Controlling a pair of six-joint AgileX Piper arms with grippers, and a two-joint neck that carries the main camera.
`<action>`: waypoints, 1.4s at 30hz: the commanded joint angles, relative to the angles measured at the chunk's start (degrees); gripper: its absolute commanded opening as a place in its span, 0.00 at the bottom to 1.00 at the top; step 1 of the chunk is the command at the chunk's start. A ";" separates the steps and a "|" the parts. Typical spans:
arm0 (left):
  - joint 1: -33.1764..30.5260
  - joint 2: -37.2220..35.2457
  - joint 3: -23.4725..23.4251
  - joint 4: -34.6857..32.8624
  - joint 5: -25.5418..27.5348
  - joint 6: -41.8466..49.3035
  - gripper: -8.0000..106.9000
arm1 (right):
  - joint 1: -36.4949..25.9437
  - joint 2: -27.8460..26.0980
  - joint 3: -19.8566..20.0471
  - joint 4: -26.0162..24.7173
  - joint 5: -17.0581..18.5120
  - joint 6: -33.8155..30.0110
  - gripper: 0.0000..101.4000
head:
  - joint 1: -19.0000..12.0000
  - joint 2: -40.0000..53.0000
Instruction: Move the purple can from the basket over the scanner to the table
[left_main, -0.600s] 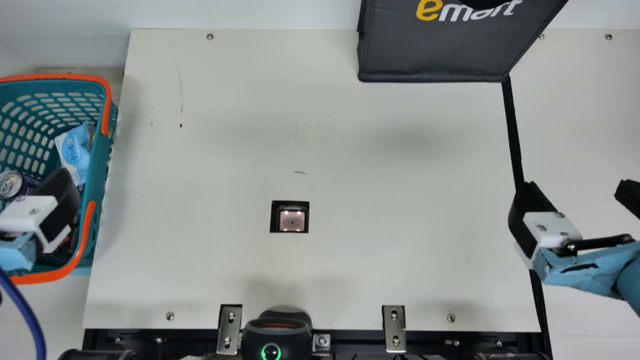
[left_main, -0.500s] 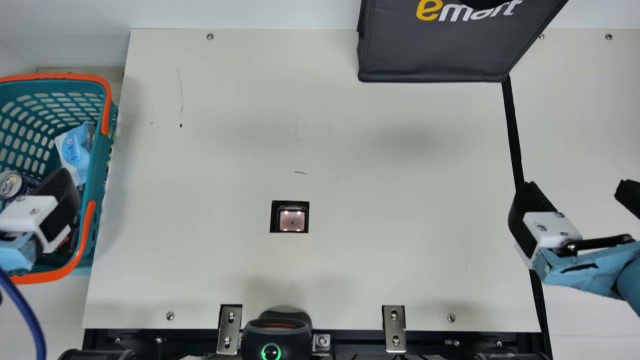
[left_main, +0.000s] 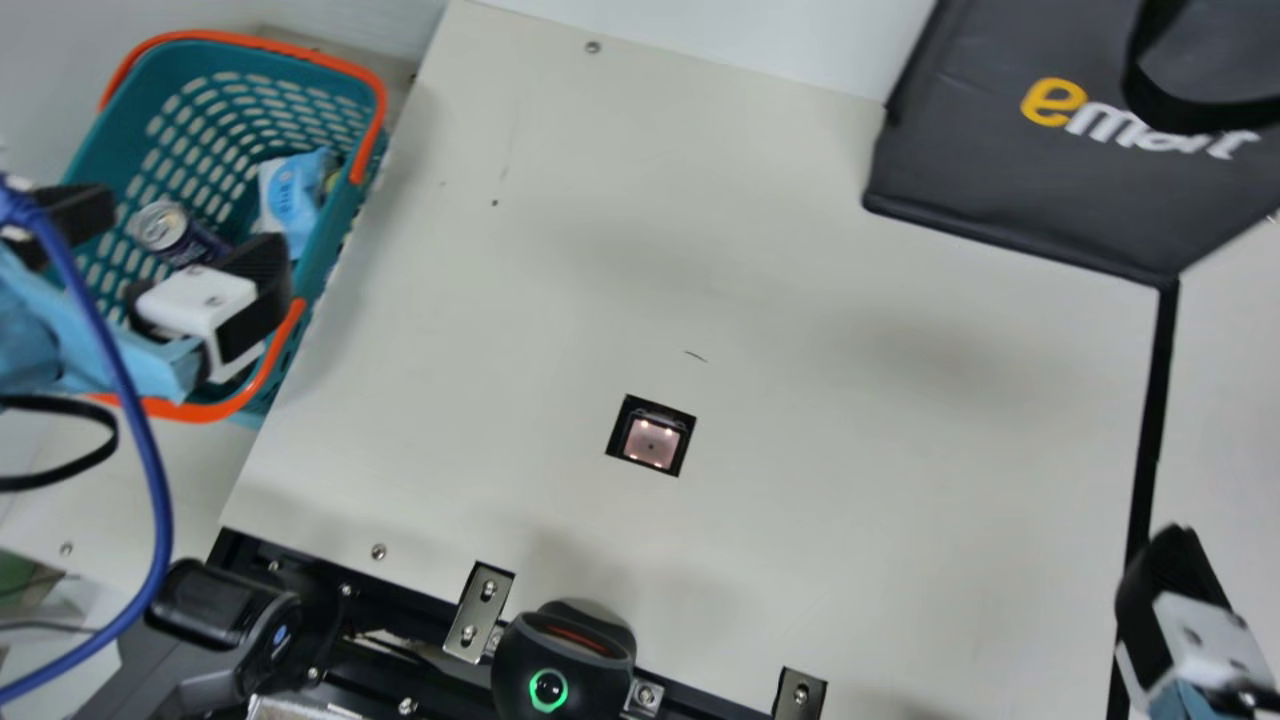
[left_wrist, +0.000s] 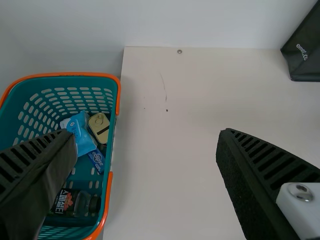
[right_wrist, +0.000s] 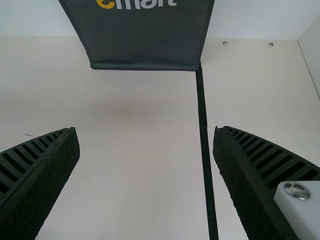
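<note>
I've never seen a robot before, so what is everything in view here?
Table: one, cream, centre
Basket: one, teal and orange, left
Purple can: one, silver-topped, in basket
Packet: one, blue, in basket
Tin: one, yellowish, in basket
Small pack: one, blue, in basket
Bottle: one, dark, in basket
Bag: one, dark grey, far right
Lit panel: one, pinkish, black-edged, in table
Green-ringed device: one, black, near edge
Brackets: two, silver, near edge
Screws: several, silver, scattered
Strip: one, black, right
Cables: several, blue and dark, left
Left gripper: one, black-white, at basket
Right gripper: one, black-white, right
</note>
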 joint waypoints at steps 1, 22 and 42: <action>0.00 0.00 0.00 0.00 0.00 0.00 0.85 | 0.00 0.00 0.00 0.00 0.00 0.00 0.94 | -1.75 0.58; 3.20 2.54 -0.94 0.67 -0.16 -3.26 0.85 | 0.00 0.00 0.00 0.00 0.01 0.00 0.94 | -1.75 0.58; 29.34 19.72 -6.62 -5.00 -3.25 3.20 0.85 | 0.00 0.00 0.00 0.00 0.01 0.00 0.94 | -1.75 0.58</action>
